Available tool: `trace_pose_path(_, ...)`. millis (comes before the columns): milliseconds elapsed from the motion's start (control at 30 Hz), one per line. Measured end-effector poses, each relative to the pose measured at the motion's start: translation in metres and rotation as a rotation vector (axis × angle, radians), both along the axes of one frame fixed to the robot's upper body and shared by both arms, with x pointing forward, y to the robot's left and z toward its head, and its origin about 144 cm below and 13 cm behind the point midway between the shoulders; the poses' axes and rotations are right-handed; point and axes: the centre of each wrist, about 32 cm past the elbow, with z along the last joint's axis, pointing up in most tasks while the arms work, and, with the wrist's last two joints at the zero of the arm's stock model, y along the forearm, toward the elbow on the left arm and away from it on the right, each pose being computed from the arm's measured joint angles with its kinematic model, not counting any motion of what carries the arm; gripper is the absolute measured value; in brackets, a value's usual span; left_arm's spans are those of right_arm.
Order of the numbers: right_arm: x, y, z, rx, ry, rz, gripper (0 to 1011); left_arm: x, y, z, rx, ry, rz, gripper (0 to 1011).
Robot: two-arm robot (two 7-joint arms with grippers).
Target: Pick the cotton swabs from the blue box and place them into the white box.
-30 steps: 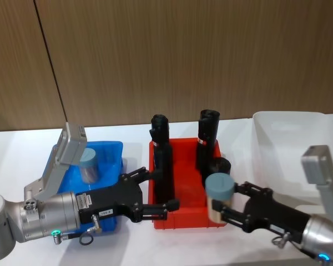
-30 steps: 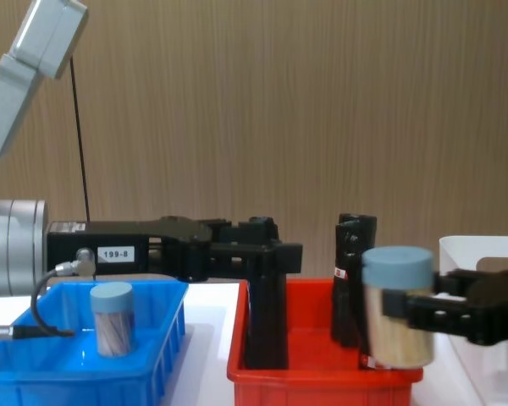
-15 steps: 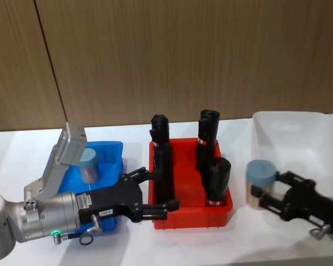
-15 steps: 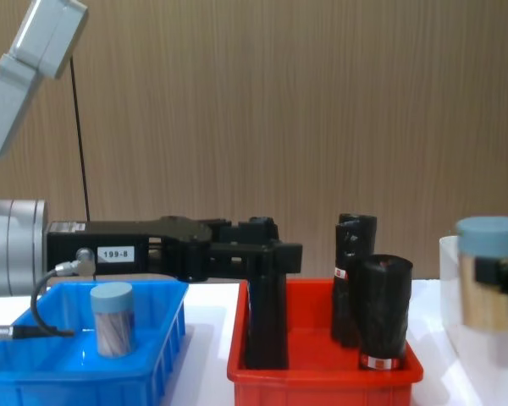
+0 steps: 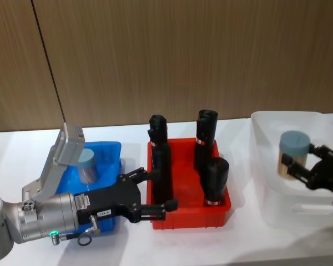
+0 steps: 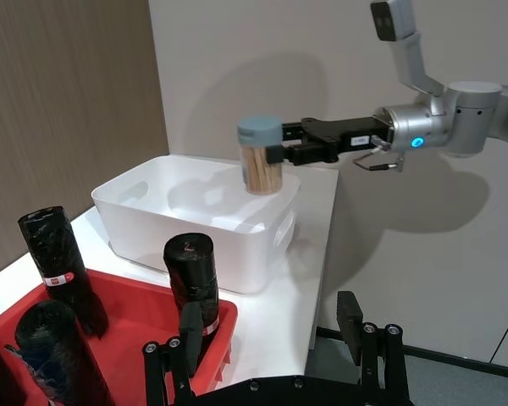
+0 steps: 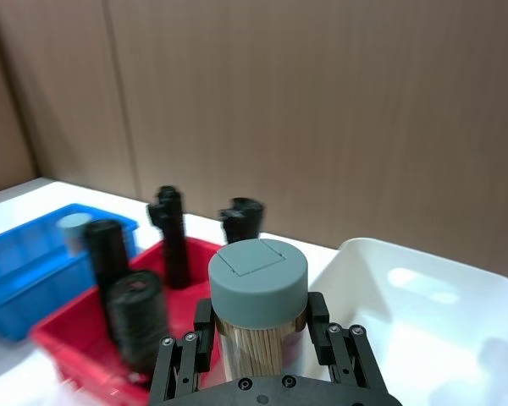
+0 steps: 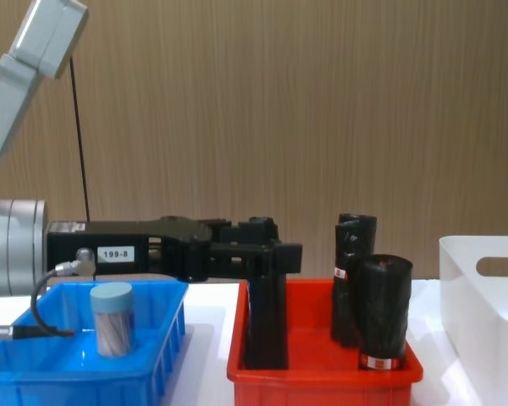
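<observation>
Cotton swabs [image 5: 295, 149] are clamped upright in the right gripper [image 5: 295, 166] above the white box [image 5: 291, 208], 3 o'clock from the red bin [image 5: 188, 215], probably so they land standing. Left gripper [image 5: 161, 189], jaws open and empty, idles by the blue box [image 5: 112, 149] at 9 o'clock.

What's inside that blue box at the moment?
One cotton swab tub stands upright in the blue box. Its front wall and the left arm hide much of the floor, so anything lying flat cannot be seen.

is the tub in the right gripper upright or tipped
Upright: the cotton swabs tub hangs lid-up in the right gripper above the white box.
</observation>
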Motion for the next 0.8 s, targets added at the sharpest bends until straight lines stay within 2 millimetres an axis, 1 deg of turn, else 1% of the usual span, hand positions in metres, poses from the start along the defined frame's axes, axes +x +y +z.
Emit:
trace_pose_path(267, 0.026, -0.005, 0.002, 0.003, -0.011, -0.094, 668, 0.0, 0.0, 0.0, 0.0, 0.0, 0.0, 1003)
trace_pose_path(567, 0.051, -0.005, -0.007, -0.001, 0.011, -0.16, 664, 0.0, 0.0, 0.0, 0.0, 0.0, 0.0, 1003)
trace_pose_path(600, 0.054, -0.005, -0.008, -0.002, 0.014, -0.168, 675, 0.0, 0.0, 0.0, 0.0, 0.0, 0.0, 1003)
trace_pose_path(633, 0.056, -0.005, -0.009, -0.002, 0.017, -0.173, 710, 0.0, 0.0, 0.0, 0.0, 0.0, 0.0, 1003)
trace_pose_path(700, 0.06, -0.005, -0.011, -0.003, 0.022, -0.183, 746, 0.0, 0.0, 0.0, 0.0, 0.0, 0.0, 1003)
trace_pose_path(767, 0.062, -0.005, -0.012, -0.003, 0.027, -0.187, 815, 0.0, 0.0, 0.0, 0.0, 0.0, 0.0, 1003)
trace_pose_path(800, 0.064, -0.004, -0.013, -0.003, 0.029, -0.19, 828, 0.0, 0.0, 0.0, 0.0, 0.0, 0.0, 1003)
